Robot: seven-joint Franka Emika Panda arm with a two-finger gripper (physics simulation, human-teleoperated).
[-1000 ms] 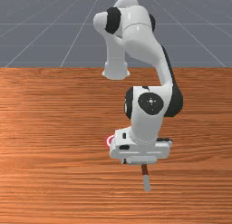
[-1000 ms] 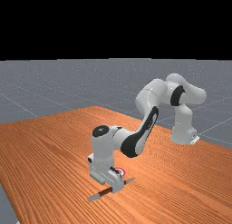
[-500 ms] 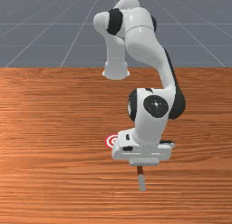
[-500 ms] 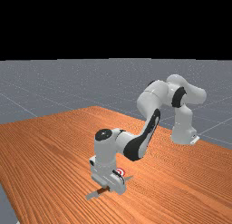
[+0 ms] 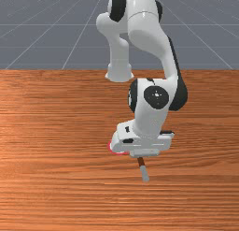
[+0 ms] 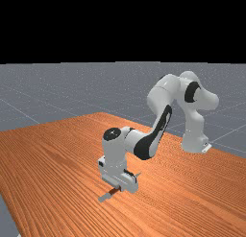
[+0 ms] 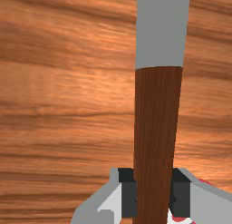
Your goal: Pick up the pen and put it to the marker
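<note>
Long thin pen, brown shaft with grey ends (image 7: 156,128), is pinched between both dark pads (image 7: 129,196) of the white-grey gripper (image 7: 153,193), near the red-and-white round marker (image 7: 179,219). Probably light, stiff, not fragile, maybe slick. Brown shaft is the right place to hold; off-centre it could pivot, so keep the squeeze firm, lower gently

No legible txt, nos., logos or signs on anything in any view.
</note>
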